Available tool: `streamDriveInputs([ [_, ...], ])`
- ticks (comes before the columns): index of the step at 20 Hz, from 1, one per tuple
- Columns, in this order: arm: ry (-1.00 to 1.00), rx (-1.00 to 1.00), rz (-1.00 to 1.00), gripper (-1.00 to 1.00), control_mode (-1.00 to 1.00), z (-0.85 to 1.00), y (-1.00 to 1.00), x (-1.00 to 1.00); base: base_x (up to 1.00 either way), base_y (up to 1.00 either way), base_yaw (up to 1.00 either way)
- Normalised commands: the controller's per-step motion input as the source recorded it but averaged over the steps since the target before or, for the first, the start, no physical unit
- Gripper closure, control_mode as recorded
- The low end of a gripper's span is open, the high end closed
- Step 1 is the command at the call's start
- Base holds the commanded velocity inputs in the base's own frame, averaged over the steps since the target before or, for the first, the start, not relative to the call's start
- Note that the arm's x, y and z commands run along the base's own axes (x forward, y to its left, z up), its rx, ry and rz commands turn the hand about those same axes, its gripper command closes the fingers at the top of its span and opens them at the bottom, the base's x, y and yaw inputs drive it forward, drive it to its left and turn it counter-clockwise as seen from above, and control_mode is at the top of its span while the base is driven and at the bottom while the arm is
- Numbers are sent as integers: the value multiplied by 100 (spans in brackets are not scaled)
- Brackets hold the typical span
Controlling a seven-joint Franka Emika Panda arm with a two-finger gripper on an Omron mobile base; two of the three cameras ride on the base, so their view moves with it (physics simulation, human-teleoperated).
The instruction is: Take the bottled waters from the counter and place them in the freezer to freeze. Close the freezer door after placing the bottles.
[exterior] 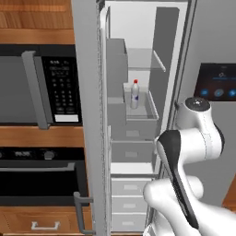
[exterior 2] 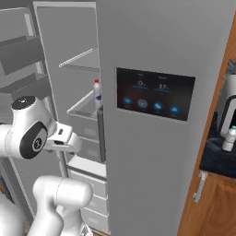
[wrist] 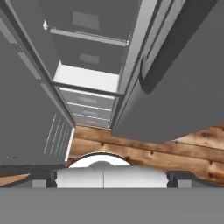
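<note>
The freezer (exterior: pixel 138 138) stands open, white inside with grey bins. One bottled water (exterior: pixel 134 94), whitish with a red cap, stands upright in a bin halfway up, also seen in the right base view (exterior 2: pixel 97 94). The other bottled water (exterior 2: pixel 229 138), clear with a pale cap, stands on the black counter (exterior 2: pixel 216 161) far right. The freezer door (exterior: pixel 87 101) is swung out, edge-on at the left. In the hand view my gripper (wrist: pixel 109 178) is open with nothing between its fingertips (wrist: pixel 180 177), looking down at the freezer's lower drawers (wrist: pixel 89 111) and the wooden floor.
A black-fronted microwave (exterior: pixel 41 87) and an oven (exterior: pixel 41 179) sit left of the freezer door. The shut fridge door with the dark touch display (exterior 2: pixel 154 94) stands right of the freezer. My white arm (exterior: pixel 184 152) is bent in front of the freezer opening.
</note>
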Motion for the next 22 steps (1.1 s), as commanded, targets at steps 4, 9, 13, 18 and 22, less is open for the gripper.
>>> streamDriveInputs([
  [4, 0, 0, 0, -100, 100, 0, 0, 0, -76, -37, -21],
  [9, 0, 0, 0, -100, 100, 0, 0, 0, -49, -84, -24],
  [13, 0, 0, 0, -100, 100, 0, 0, 0, -26, -100, -16],
  [18, 0, 0, 0, -100, 100, 0, 0, 0, 10, -100, -5],
  [22, 0, 0, 0, -100, 100, 0, 0, 0, 51, -100, 9],
])
